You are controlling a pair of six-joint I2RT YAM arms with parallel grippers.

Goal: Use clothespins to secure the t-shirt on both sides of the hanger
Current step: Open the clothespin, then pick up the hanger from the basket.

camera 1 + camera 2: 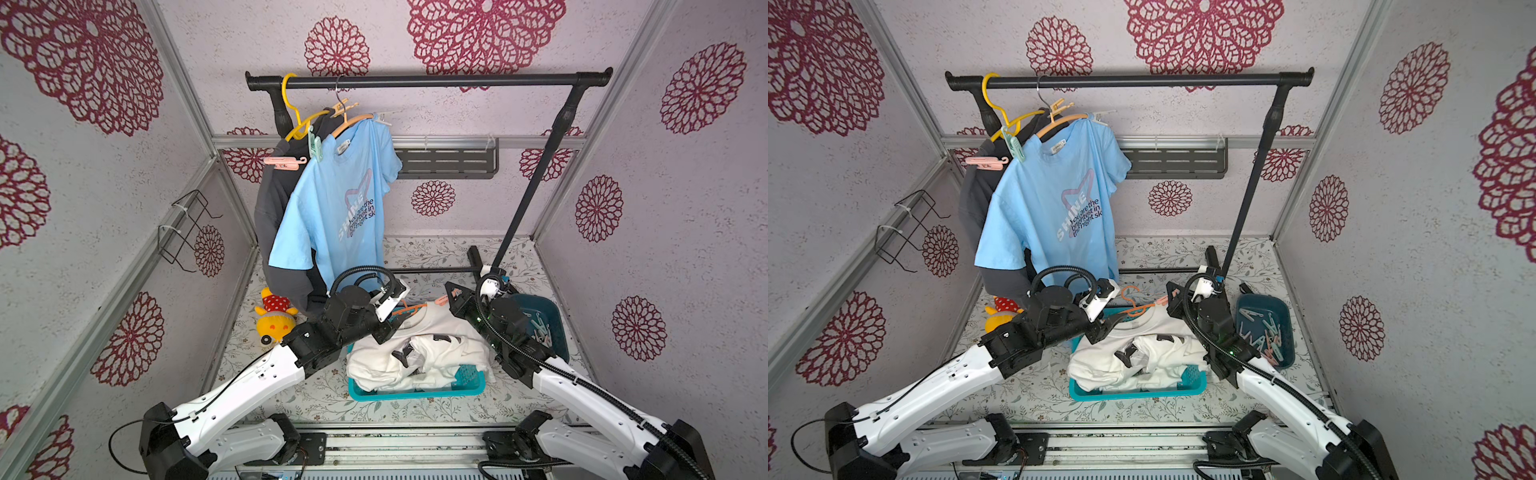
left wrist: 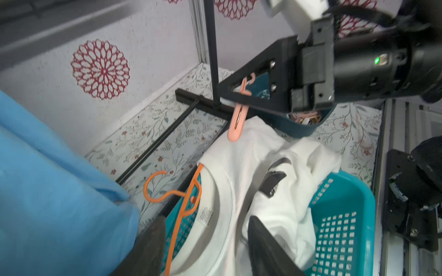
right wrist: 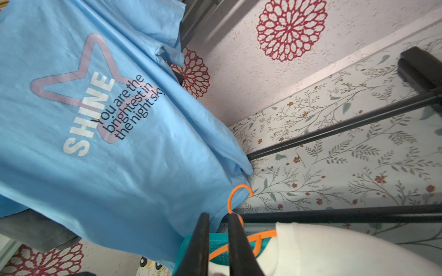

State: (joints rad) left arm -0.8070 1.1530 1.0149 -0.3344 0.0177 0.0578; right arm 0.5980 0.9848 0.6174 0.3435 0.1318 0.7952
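A white t-shirt (image 1: 436,345) lies crumpled on an orange hanger (image 2: 189,200) in a teal basket (image 1: 415,392). My right gripper (image 1: 451,296) is shut on a peach-pink clothespin (image 2: 236,121). The clothespin's free end hangs down and touches the shirt's far shoulder. In the right wrist view the right gripper (image 3: 218,221) shows narrow jaws below the hanger's hook (image 3: 239,191). My left gripper (image 2: 208,219) is open over the shirt's collar, one finger beside the hanger and the other on the cloth. It holds nothing.
A light blue t-shirt (image 1: 336,208) and a dark grey garment (image 1: 274,208) hang pegged on the black rail (image 1: 428,81). A dark blue tub (image 1: 544,328) of several clothespins stands right of the basket. A yellow plush toy (image 1: 276,320) lies on the left.
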